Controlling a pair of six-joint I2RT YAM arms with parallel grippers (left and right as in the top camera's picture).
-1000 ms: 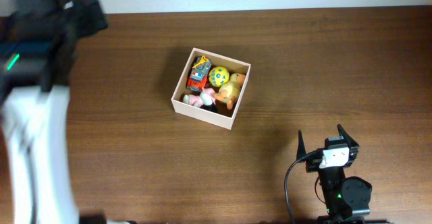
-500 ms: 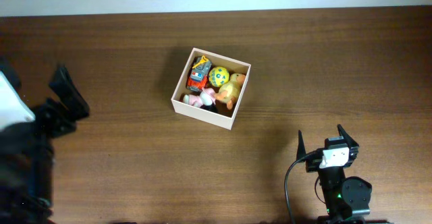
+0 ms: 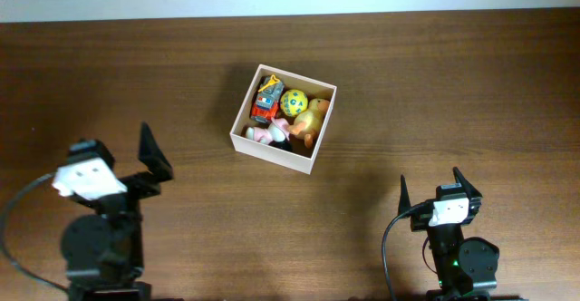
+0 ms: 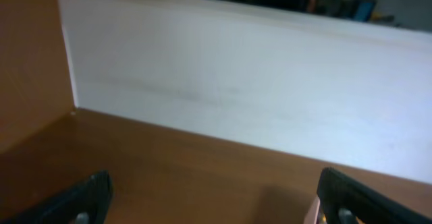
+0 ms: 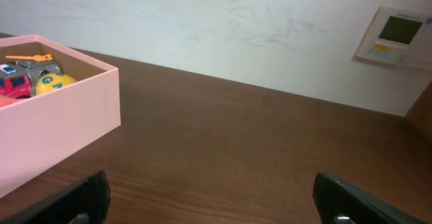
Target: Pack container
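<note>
The box [image 3: 272, 150] sits near the middle of the worktop [image 3: 435, 83], with a red truck [image 3: 266, 99] and a yellow ball [image 3: 293, 101] among the toys inside. My left claw [image 3: 120, 151] hangs at the front left, well apart from the box, spread wide and empty. My right claw [image 3: 433, 188], front right, gapes just as wide, touching nothing.

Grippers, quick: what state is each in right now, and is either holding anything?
Left gripper: open, holding nothing.
Right gripper: open, holding nothing.
</note>
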